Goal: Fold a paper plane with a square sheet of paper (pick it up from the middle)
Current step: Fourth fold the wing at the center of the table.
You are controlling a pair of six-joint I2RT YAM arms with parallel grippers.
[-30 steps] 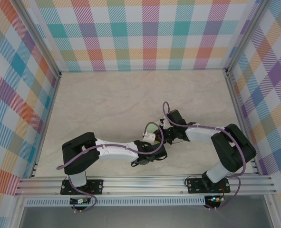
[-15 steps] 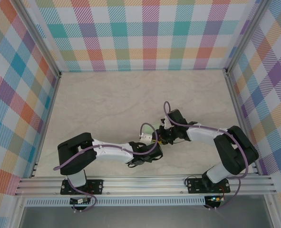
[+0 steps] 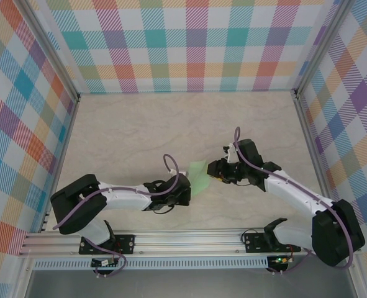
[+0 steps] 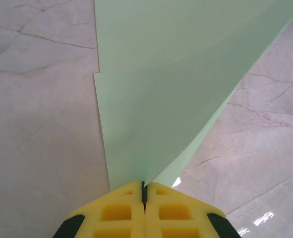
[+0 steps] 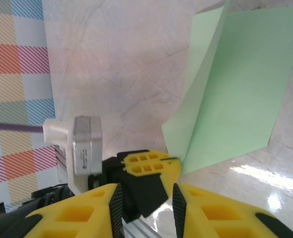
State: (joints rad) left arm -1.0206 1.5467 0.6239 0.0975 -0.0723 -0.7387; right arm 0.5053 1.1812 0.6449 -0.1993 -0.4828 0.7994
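Note:
The pale-green square sheet of paper (image 3: 199,174) is folded into overlapping layers that narrow to a point. It lies on the table between the two arms. My left gripper (image 3: 189,184) is shut on that narrow end, and in the left wrist view the yellow fingertips (image 4: 117,201) pinch the paper (image 4: 166,99) tight. My right gripper (image 3: 215,170) stands open just right of the sheet, holding nothing. In the right wrist view its fingers (image 5: 210,213) frame the left gripper's yellow fingers (image 5: 148,163), which grip the corner of the paper (image 5: 235,94).
The pale marble tabletop (image 3: 140,130) is walled by plaid panels on three sides (image 3: 195,43). An aluminium rail (image 3: 189,242) runs along the near edge by the arm bases. Open table lies behind and to the left of the grippers.
My right gripper has opened, let go of the paper and drawn back to the right. The left arm has tilted its gripper in place, keeping the paper in its shut jaws.

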